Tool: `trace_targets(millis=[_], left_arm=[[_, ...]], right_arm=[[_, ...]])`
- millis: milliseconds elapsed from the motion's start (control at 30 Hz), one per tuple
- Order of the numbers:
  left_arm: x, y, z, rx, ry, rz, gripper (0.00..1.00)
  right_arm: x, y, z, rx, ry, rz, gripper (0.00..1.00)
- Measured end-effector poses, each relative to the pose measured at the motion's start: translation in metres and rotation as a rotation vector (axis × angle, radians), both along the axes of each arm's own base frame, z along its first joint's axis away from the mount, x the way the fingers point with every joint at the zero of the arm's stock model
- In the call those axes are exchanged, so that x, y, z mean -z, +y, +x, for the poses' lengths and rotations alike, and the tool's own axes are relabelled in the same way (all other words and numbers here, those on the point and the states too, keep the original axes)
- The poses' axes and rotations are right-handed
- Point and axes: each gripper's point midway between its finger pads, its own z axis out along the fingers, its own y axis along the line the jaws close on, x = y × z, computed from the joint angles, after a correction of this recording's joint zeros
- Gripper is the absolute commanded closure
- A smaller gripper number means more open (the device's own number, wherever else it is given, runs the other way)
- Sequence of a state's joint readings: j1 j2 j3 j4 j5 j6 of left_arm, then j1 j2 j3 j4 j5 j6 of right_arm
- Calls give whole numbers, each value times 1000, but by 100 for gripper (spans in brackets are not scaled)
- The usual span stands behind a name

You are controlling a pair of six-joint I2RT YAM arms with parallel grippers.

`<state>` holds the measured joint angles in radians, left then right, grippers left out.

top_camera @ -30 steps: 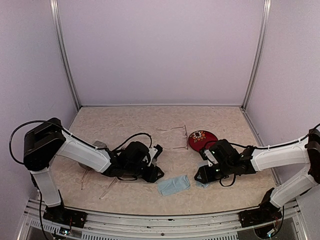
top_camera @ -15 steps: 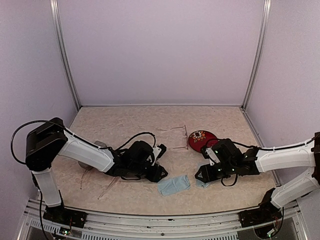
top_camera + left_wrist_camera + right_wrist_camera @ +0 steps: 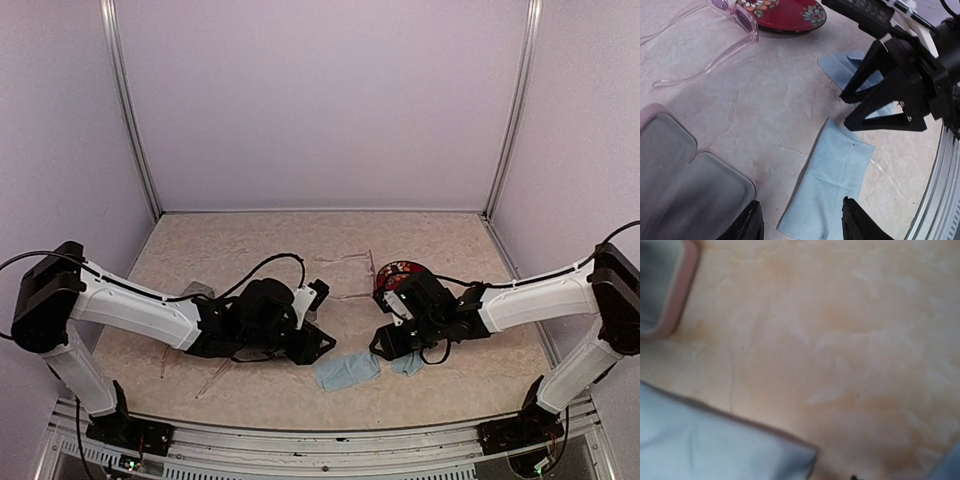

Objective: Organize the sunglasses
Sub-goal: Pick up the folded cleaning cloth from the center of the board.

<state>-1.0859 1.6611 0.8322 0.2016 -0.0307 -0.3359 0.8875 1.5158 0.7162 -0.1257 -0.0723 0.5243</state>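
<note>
- Left claw (image 3: pixel 802 222) apart, empty, over cloth (image 3: pixel 832 185).
- Right claw (image 3: pixel 844 111) apart, empty.
- Pink glasses (image 3: pixel 742 20) far, clear pair (image 3: pixel 214 378) near left: both loose, uncased.

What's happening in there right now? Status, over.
Left gripper open, empty, low over blue cloth. Right gripper open, empty. Pale sunglasses untouched beside red dish.

Both low: left tool (image 3: pixel 803 221), right tool (image 3: pixel 844 110), parted.
</note>
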Motion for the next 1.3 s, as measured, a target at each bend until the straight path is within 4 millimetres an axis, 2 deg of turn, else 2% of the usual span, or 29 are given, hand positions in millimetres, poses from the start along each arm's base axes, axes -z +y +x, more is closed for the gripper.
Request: trace_targets(millis=[267, 667, 933, 1300], left_arm=[[29, 10, -26, 22, 53, 58, 53], [67, 13, -28, 4, 109, 127, 58], [70, 9, -22, -9, 115, 125, 65], [72, 7, -21, -9, 116, 126, 84]], right_arm=[[18, 8, 4, -18, 36, -15, 65], [15, 15, 10, -21, 61, 68, 71], [22, 15, 10, -21, 75, 80, 75], [23, 18, 9, -27, 75, 103, 83]])
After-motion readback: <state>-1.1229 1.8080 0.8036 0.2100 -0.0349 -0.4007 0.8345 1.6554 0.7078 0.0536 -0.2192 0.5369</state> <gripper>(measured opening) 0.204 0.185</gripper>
